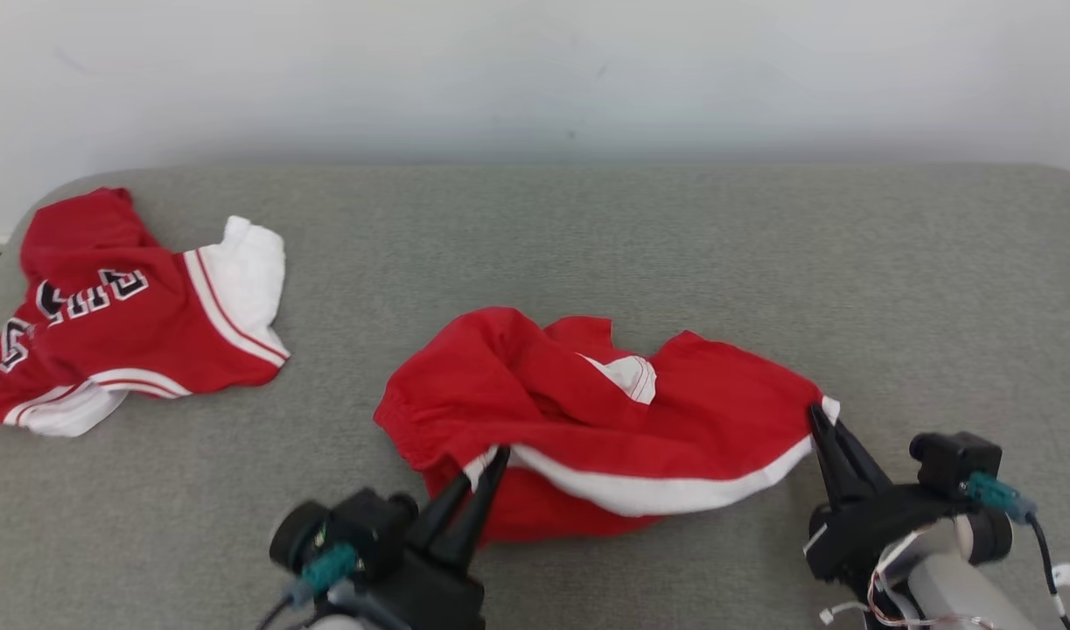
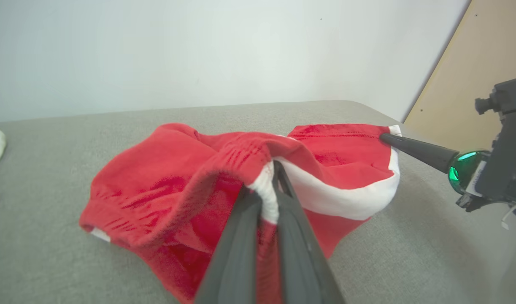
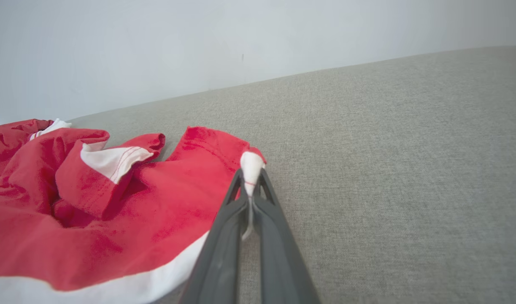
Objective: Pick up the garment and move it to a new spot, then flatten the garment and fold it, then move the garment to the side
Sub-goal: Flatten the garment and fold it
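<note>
With the left gripper clenched on one white-trimmed corner and the right gripper on the other, the red shorts lie crumpled on the near middle of the grey padded table, so lifting, flattening, folding and setting aside all look undone.

The head view looks forward and down over the grey fabric-covered worktop, facing the pale wall. The 2 wrist views sit low and close, each looking along its own dark fingers. All 3 share the crumpled red-and-white garment; the left wrist view catches the right gripper.
</note>
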Controlling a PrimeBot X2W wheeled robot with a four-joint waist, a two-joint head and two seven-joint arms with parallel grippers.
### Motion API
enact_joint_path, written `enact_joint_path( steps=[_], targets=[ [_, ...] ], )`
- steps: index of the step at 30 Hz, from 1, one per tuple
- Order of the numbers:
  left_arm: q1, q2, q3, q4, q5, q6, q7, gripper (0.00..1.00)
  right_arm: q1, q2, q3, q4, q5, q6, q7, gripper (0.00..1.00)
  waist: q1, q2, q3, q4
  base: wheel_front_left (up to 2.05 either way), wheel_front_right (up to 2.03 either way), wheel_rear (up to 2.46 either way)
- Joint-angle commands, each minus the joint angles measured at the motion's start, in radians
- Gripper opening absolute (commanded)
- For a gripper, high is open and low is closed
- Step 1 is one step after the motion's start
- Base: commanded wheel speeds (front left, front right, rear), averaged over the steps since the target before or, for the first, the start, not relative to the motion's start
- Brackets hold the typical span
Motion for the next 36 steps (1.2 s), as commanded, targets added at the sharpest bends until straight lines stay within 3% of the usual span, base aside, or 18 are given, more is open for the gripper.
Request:
enact_joint_path(
  steps=[1, 9, 17, 22, 26, 36],
  targets=[
    [-0.039, 0.013, -0.008, 0.001, -0.006, 0.002, -0.001, 0.00, -0.020, -0.007, 0.006, -0.010, 0.021, 0.001, -0.001, 0.00, 0.0001, -0.0001, -0.017, -0.050, 0.00, 0.00, 0.00],
    [-0.424, 0.105, -0.082, 0.037, -0.121, 0.001, 0.073, 0.00, -0.233, -0.062, 0.036, -0.054, 0.129, 0.001, 0.042, 0.00, 0.0001, -0.0001, 0.069, -0.111, 0.00, 0.00, 0.00],
    [-0.922, 0.141, -0.087, 0.150, -0.275, 0.001, 0.181, 0.00, -0.630, -0.070, 0.009, -0.035, 0.230, 0.001, 0.193, 0.00, 0.0001, -0.0001, 0.277, -0.169, 0.00, 0.00, 0.00],
    [-1.218, 0.110, -0.049, 0.271, -0.340, 0.001, 0.198, 0.00, -0.913, -0.063, -0.044, 0.019, 0.259, 0.001, 0.251, 0.00, 0.0001, -0.0001, 0.414, -0.187, 0.00, 0.00, 0.00],
    [-1.412, 0.094, -0.102, 0.352, -0.344, 0.001, 0.209, 0.00, -1.109, -0.049, -0.069, 0.082, 0.246, 0.001, 0.263, 0.00, 0.0001, -0.0001, 0.487, -0.199, 0.00, 0.00, 0.00],
    [-1.692, 0.079, -0.202, 0.538, -0.413, 0.001, 0.193, 0.00, -1.433, -0.027, -0.049, 0.284, 0.137, 0.001, 0.233, 0.00, 0.0001, -0.0001, 0.582, -0.239, 0.00, 0.00, 0.00]
  ],
)
